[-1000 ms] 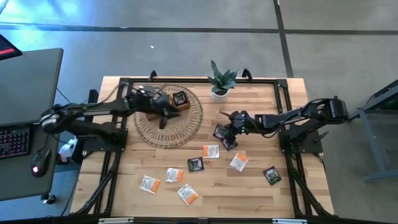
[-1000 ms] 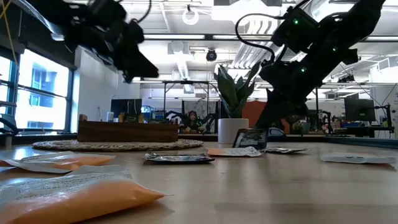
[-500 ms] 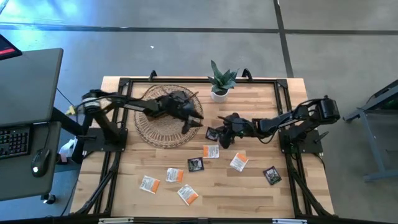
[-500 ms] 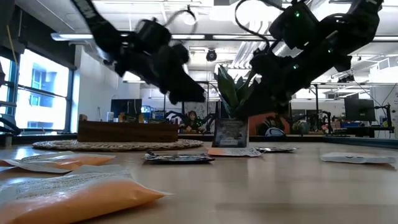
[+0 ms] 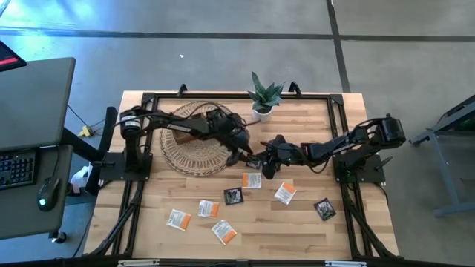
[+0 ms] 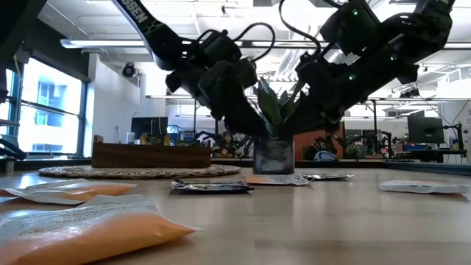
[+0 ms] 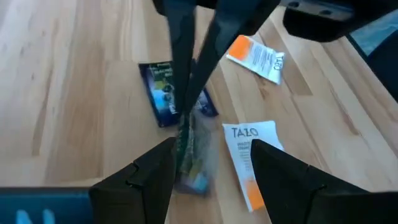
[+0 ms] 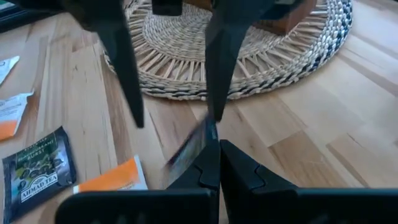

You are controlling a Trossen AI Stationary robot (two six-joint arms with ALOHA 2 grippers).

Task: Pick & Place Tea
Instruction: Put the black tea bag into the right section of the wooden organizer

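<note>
The left pincer reaches from the woven mat rightward over the bench, its two fingers spread wide. In the left wrist view those fingers straddle the dark sachet, which stands on edge between them, its flat faces turned toward the two pads and its long axis running up toward the other arm. So the sachet lies straight ahead of the left pincer, inside the gap but, as far as I can tell, not yet touched by either pad.

Just right of it, the right pincer is pressed together on that same dark sachet, holding it upright just above the bench; the right wrist view shows the sachet pinched at the fingertips. The two pincers meet almost nose to nose near the middle of the bench, right of the mat and left of the right arm's base. This reads as a hand-over: the left arm is nearer the wooden tray on the mat, so it would need only to close across the sachet's faces.

The other tea sachets lie flat on the near half of the bench: orange-and-white sachets to the left, a second dark sachet in the middle, another dark one near right. The potted plant stands at the far edge.
</note>
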